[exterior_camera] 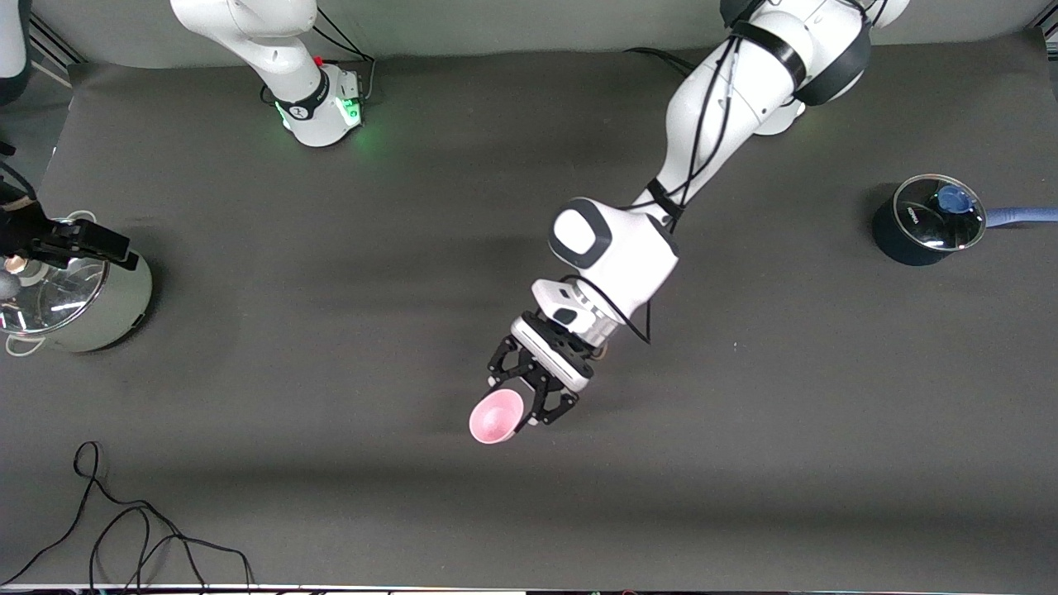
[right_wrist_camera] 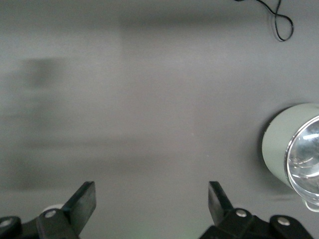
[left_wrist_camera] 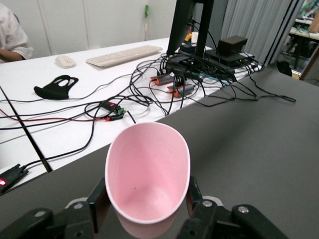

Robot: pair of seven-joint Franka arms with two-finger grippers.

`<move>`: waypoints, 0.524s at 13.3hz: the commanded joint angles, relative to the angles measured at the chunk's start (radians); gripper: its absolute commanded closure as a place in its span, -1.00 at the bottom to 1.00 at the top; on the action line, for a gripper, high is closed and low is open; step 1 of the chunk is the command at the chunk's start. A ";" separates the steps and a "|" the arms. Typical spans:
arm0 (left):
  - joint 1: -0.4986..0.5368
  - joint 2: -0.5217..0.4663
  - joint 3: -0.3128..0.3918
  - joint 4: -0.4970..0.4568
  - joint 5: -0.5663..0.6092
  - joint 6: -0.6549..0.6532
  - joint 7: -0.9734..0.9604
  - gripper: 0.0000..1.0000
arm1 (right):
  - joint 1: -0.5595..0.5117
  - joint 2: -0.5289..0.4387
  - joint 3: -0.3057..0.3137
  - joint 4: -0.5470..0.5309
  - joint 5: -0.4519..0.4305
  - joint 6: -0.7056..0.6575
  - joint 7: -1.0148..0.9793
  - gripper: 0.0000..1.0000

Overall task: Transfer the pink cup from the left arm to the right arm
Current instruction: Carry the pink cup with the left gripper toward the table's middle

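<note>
The left end effector [exterior_camera: 522, 402] is clamped on the pink cup [exterior_camera: 496, 416] over the table [exterior_camera: 331, 463], while the right end effector [right_wrist_camera: 152, 201], fingers apart, waits above the pot [exterior_camera: 78, 297].

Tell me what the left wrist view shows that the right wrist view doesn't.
Only the left wrist view shows the pink cup, clamped in the left end effector, with a desk of cables and a keyboard past the table edge. Only the right wrist view shows the open right end effector, a pale green lidded pot and a looped black cable. Both show the dark table mat.
</note>
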 commanded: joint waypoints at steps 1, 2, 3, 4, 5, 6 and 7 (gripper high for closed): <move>-0.076 -0.008 0.033 0.015 0.004 0.105 -0.106 1.00 | 0.057 -0.003 0.000 0.019 -0.003 0.000 0.003 -1.00; -0.082 -0.011 0.031 0.015 0.002 0.114 -0.119 1.00 | 0.073 -0.003 0.000 0.020 -0.003 0.001 0.007 -1.00; -0.093 -0.014 0.031 0.015 0.001 0.128 -0.120 1.00 | 0.088 0.003 0.000 0.039 -0.002 0.003 0.012 -1.00; -0.099 -0.017 0.031 0.017 0.001 0.134 -0.119 1.00 | 0.113 0.012 0.000 0.057 0.003 0.003 0.015 -1.00; -0.113 -0.017 0.033 0.017 0.005 0.132 -0.119 1.00 | 0.131 0.029 0.000 0.080 0.007 0.003 0.016 -1.00; -0.133 -0.017 0.037 0.017 0.005 0.134 -0.119 1.00 | 0.148 0.052 0.000 0.112 0.007 0.001 0.018 -1.00; -0.166 -0.024 0.069 0.015 0.007 0.131 -0.117 1.00 | 0.172 0.078 0.000 0.146 0.006 0.001 0.018 -1.00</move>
